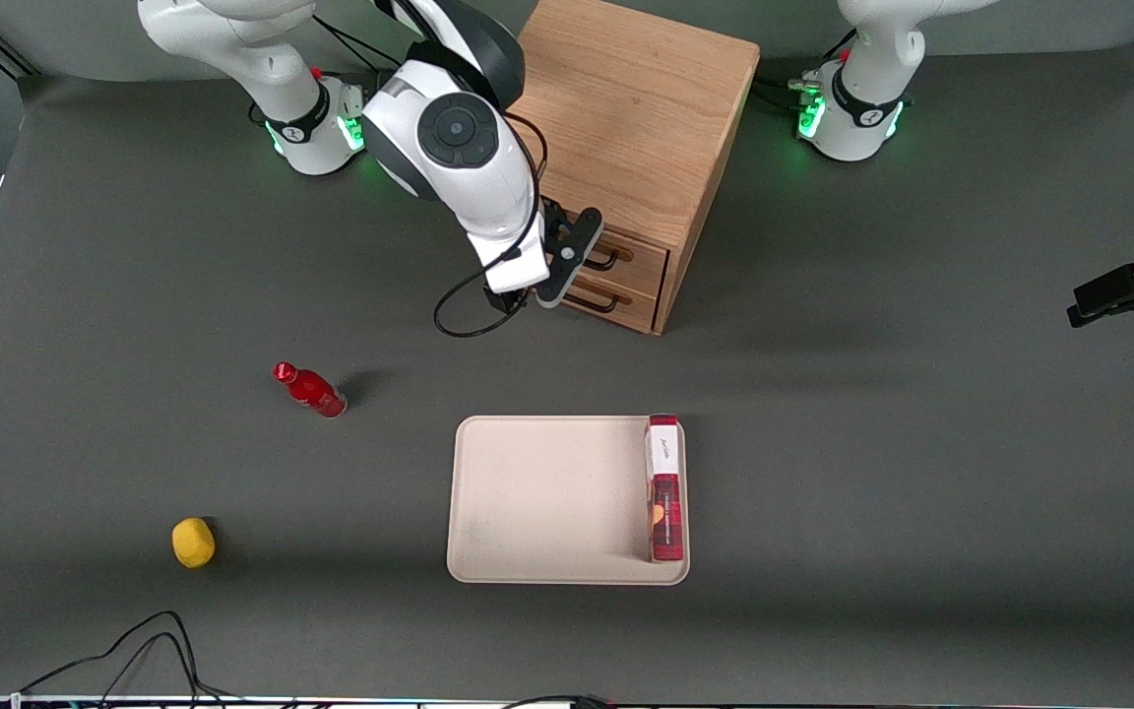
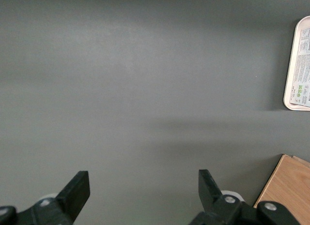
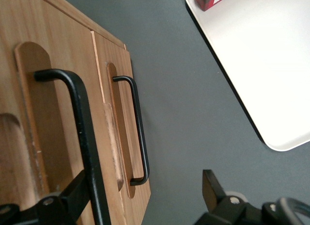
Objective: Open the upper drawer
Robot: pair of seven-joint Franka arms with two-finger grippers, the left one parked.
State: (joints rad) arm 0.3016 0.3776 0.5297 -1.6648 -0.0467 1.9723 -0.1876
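The oak cabinet (image 1: 641,108) stands at the back of the table. Its upper drawer (image 1: 648,258) sits flush with the front, and so does the lower drawer (image 1: 632,309) below it. My right gripper (image 1: 570,266) is open, right at the drawer fronts. In the right wrist view the upper drawer's black wire handle (image 3: 81,133) is close up and its bar crosses one of my fingers (image 3: 65,203). The other finger (image 3: 213,188) is over the grey table. The gripper (image 3: 143,196) holds nothing. The lower drawer's handle (image 3: 139,133) lies nearer the table.
A beige tray (image 1: 537,502) lies nearer the front camera, with a red and white box (image 1: 664,487) along one edge. A red bottle (image 1: 312,391) and a yellow object (image 1: 193,543) lie toward the working arm's end. Cables (image 1: 134,650) trail at the front edge.
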